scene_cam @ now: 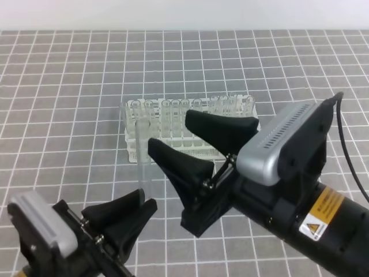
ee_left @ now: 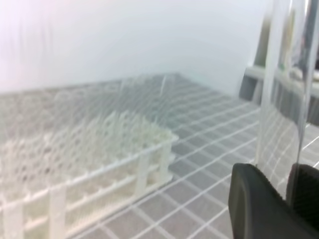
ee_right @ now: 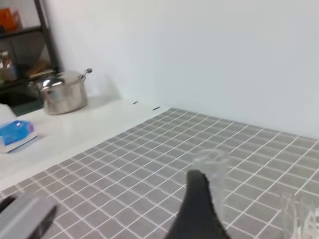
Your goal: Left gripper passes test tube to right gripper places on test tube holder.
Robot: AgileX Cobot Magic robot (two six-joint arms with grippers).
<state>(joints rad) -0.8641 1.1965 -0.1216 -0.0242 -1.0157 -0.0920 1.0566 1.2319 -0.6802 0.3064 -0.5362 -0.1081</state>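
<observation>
Left pincer, near the camera from the test tube holder, closed on the lower end of the test tube — tube held upright, its open top overlapping the holder's left end in the exterior high view. Seen from the left wrist: clear tube rising between two black fingers, holder off to the left on the grey grid-patterned worktop. Right pincer spread wide, holding nothing, just right of the tube and in front of the holder — one jaw overlapping the holder's right half in that view, the other lower, close beside the tube. Holder filled along its back row with further clear tubes. From the right wrist: steel pot with lid on a white counter, far from the holder.
</observation>
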